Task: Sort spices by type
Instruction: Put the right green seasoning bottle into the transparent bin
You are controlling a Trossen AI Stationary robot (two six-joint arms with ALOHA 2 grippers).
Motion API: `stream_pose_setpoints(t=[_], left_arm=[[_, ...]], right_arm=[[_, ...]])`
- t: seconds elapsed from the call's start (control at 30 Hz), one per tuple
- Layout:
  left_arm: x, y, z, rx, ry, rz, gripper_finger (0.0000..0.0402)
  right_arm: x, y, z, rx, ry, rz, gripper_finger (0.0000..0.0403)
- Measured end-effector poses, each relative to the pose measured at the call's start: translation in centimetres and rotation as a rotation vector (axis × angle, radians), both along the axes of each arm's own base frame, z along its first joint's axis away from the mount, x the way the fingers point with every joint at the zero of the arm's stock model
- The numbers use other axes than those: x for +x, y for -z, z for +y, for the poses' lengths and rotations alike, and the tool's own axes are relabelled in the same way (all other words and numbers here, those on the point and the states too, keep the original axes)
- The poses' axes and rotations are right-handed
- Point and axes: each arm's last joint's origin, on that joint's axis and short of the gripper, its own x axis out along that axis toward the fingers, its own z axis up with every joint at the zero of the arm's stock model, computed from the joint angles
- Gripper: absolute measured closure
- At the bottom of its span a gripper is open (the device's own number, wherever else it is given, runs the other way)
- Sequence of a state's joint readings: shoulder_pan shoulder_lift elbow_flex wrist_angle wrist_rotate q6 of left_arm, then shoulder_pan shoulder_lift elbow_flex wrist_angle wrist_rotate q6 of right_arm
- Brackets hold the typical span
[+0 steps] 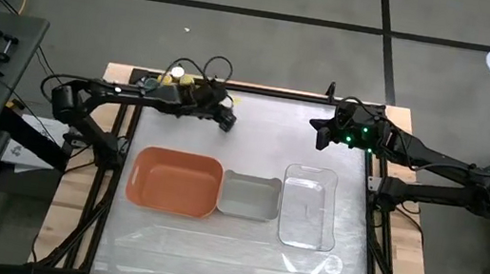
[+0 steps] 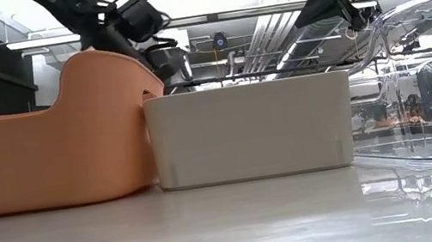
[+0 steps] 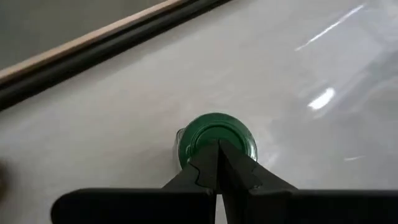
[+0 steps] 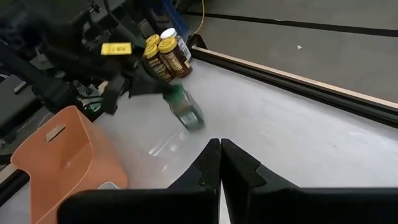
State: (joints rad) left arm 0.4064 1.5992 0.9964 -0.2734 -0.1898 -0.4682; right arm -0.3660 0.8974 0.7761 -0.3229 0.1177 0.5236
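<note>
Closed left gripper (image 3: 214, 163) fingertips hold green-lidded jar (image 3: 216, 138) by its lid above the table; keep them shut while carrying it; right gripper (image 4: 220, 163) waits, closed.

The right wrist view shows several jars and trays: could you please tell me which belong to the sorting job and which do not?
Job:
- green-lidded clear spice jar, at the left gripper
- yellow-lidded dark jars
- white-lidded dark jar

- orange plastic tray
- grey rectangular tray
- clear rectangular tray

Not the job:
- none of them
</note>
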Motion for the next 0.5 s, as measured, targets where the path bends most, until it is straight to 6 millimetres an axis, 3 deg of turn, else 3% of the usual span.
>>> stream_pose_setpoints(t=[0.3,0.5], left_arm=[[5.2,1.7,-2.2,-0.02,0.099,-0.206,0.0401],[10.2,1.6,-2.9,-0.024,0.243,-0.263,0.0401]], right_arm=[[0.0,0.0,0.0,0.002,-0.002,0.0,0.0403],[0.0,0.0,0.0,0.004,-0.007,-0.001,0.0403]])
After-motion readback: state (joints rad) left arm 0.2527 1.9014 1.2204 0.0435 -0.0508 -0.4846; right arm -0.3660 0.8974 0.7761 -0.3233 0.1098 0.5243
